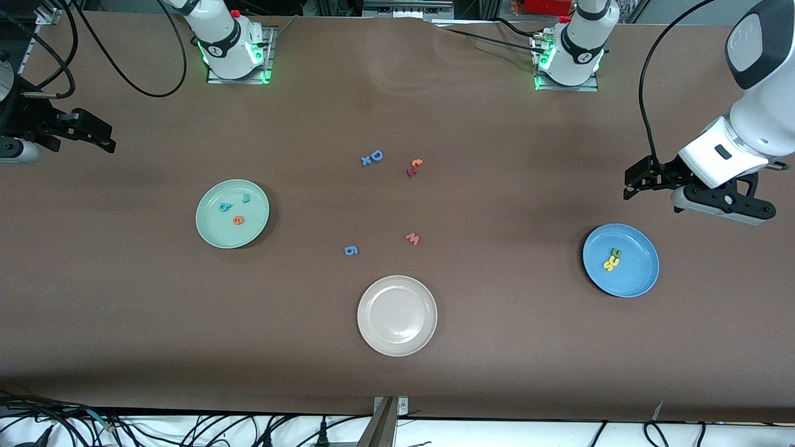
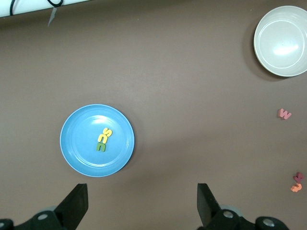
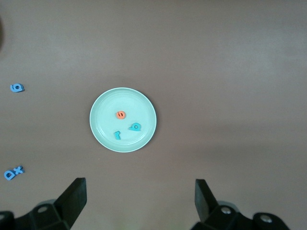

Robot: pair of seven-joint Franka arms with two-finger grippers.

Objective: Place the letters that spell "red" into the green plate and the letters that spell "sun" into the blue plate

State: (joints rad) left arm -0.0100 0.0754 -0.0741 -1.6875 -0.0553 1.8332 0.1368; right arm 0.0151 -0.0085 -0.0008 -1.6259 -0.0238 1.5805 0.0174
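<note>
Since the teal "r" (image 1: 246, 198), teal "d" (image 1: 225, 207) and orange "e" (image 1: 238, 220) already lie in the round mint-green plate (image 1: 212, 233) at nine o'clock on the brown counter (image 1: 497, 347), and the yellow "s" (image 1: 609, 265), yellow "u" (image 2: 101, 138) and green "n" (image 1: 616, 253) touch one another in the round sky-blue plate (image 1: 640, 282) at three o'clock, both words look sorted. Left pincer (image 1: 633, 184) hangs wide open and empty high above the counter, right pincer (image 1: 99, 138) likewise at the counter's end; best stay clear of either rim.

Readable toy letters only: an orange "e" (image 1: 238, 220) sits in the green plate (image 1: 214, 233), a yellow "s" (image 2: 108, 132) in the blue plate (image 2: 79, 153). Loose on the counter (image 1: 528, 347) lie a blue "D" (image 1: 376, 155) with an "x" (image 1: 366, 161) touching it, a blue "g" (image 1: 351, 250) and a red "w" (image 1: 412, 238).
</note>
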